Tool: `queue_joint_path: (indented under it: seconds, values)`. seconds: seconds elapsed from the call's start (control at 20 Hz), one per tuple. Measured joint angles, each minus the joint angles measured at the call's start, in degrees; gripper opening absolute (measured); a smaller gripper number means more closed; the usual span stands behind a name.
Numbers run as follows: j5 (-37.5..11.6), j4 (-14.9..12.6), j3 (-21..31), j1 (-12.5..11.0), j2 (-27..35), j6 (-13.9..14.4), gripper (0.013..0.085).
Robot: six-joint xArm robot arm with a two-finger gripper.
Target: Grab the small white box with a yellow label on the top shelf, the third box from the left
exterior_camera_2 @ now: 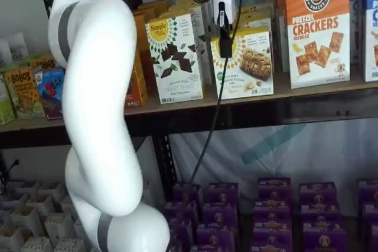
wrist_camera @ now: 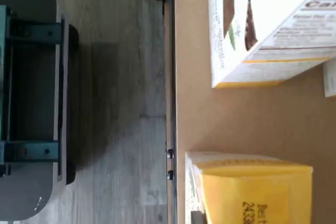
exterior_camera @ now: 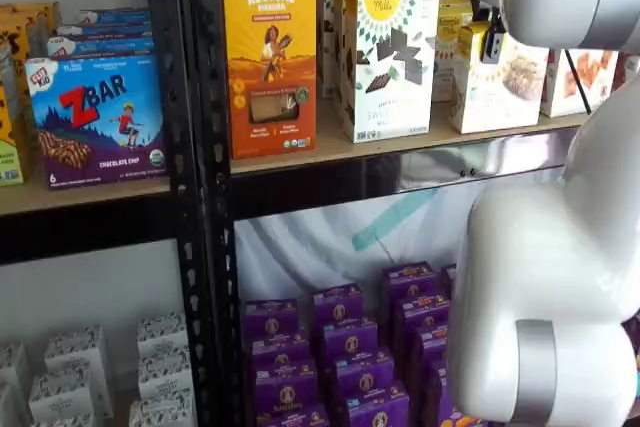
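The wrist view looks down on the light tan wooden top shelf (wrist_camera: pixel 247 119) with its black front rail. A yellow box top (wrist_camera: pixel 252 195) lies near one white carton printed with dark chocolate pieces (wrist_camera: pixel 268 24), bare board between them. I think the yellow top is the small white box, but I cannot be sure. A dark fingertip shows at the bottom edge, by the yellow top.

In a shelf view, the short cream-white carton with a yellow round logo, the small white box (exterior_camera: pixel 500 82), stands on the top shelf (exterior_camera: pixel 400 147), just beside the taller white box with dark pieces (exterior_camera: pixel 390 52). The white arm (exterior_camera: pixel 550 247) covers much of this side.

In a shelf view, the claw (exterior_camera_2: pixel 223 10) hangs in front of the small white box (exterior_camera_2: pixel 248 63), over its upper front (a black cable drops beside it). The fingers are seen as one dark shape, so I cannot tell if they are apart or together. An orange-topped cracker box (exterior_camera_2: pixel 316 28) stands next to it.
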Motion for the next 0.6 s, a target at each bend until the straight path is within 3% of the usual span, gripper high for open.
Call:
queue_joint_path:
  seconds: [0.6]
  values:
    - [1.7, 1.0, 3.1, -1.4, -4.7, -1.0, 0.0290]
